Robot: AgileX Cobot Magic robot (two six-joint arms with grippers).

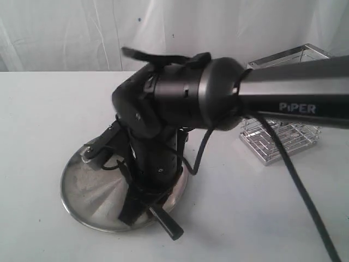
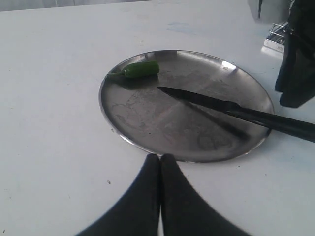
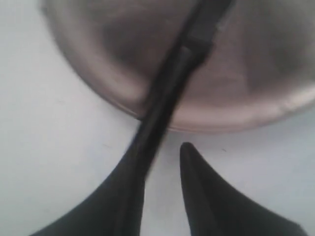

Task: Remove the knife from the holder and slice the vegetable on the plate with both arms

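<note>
In the exterior view the right arm (image 1: 218, 93) hid most of the plate (image 1: 76, 191) and part of the holder (image 1: 283, 142), far right. The vegetable (image 2: 141, 70) lay by the plate's rim, off the tip of the knife (image 2: 211, 102), whose handle overhung the near rim. The left gripper (image 2: 160, 160) was closed and empty. The right gripper (image 3: 165, 150) stood narrowly parted, the handle blurring into one finger.

The right gripper (image 3: 162, 157) hangs over the white table (image 3: 49, 147), just off the rim of the plate (image 3: 256, 83). The knife (image 3: 184, 59) lies along one finger, crosses the rim and runs onto the plate. The other finger (image 3: 202, 191) stands apart from it, with bare table in the gap. View blurred.
</note>
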